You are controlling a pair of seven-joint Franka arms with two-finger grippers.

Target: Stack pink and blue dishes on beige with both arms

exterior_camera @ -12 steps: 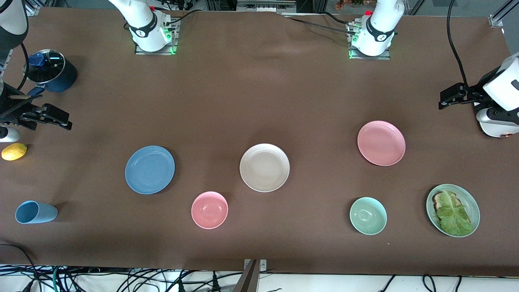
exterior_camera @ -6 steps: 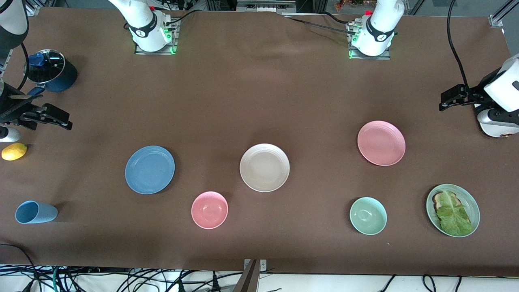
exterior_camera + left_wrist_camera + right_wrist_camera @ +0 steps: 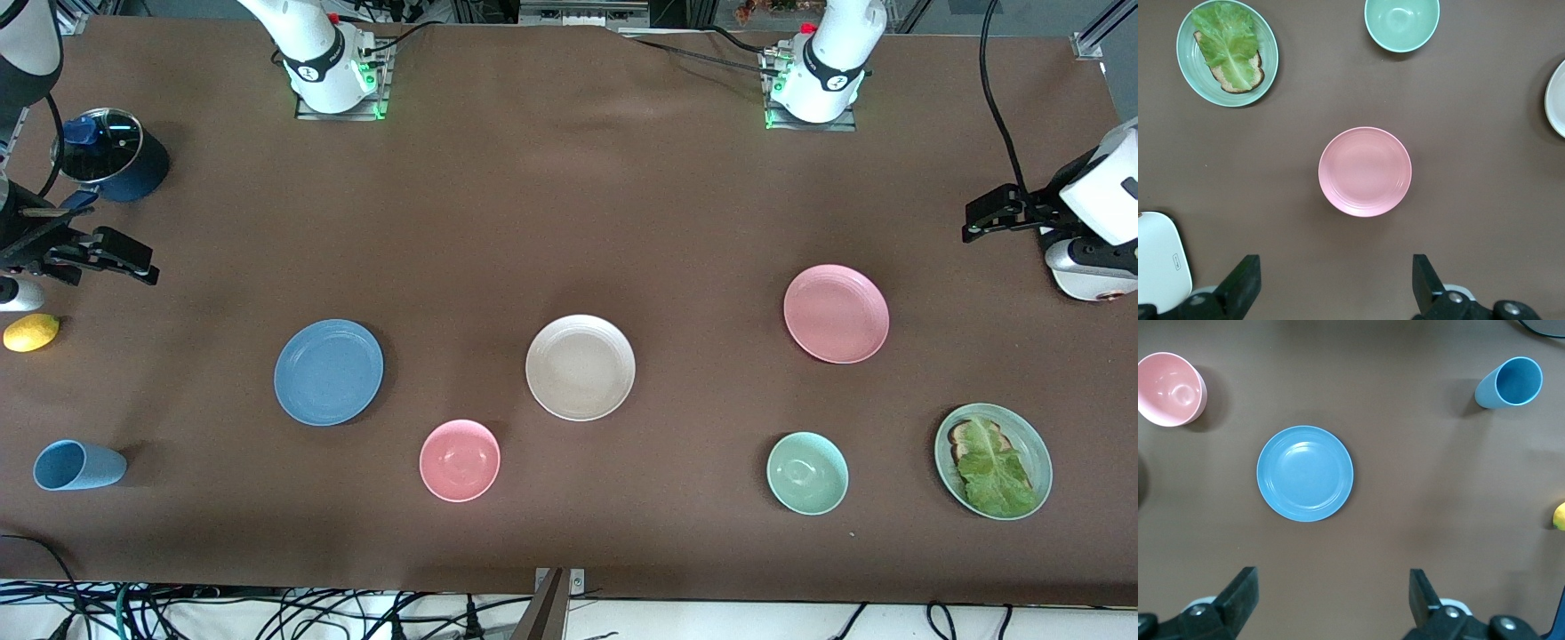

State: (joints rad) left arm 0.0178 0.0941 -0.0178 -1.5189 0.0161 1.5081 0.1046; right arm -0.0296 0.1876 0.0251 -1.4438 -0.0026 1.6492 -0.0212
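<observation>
The brown table carries everything, with both arm bases standing along its edge farthest from the front camera. The left arm rises from its base out of the front view and comes back into it at its own end of the table, where the left gripper hangs high over bare tabletop; the wrist view shows its fingers spread wide apart, holding nothing, with the pink plate between them lower down. The right arm mirrors this pose, and the right gripper hangs over its own end of the table, fingers likewise wide apart and empty, looking down on the blue plate.

The three plates lie flat and well apart (none stacked yet). The beige plate sits mid-table, the blue plate toward the right arm's end, the pink plate toward the left arm's end and slightly farther from the front camera.

Nearer the camera stand a pale green plate with lettuce on what looks like toast, a pink bowl, a green bowl and an upright light blue cup. A dark lidded pot stands near the right arm's corner.
</observation>
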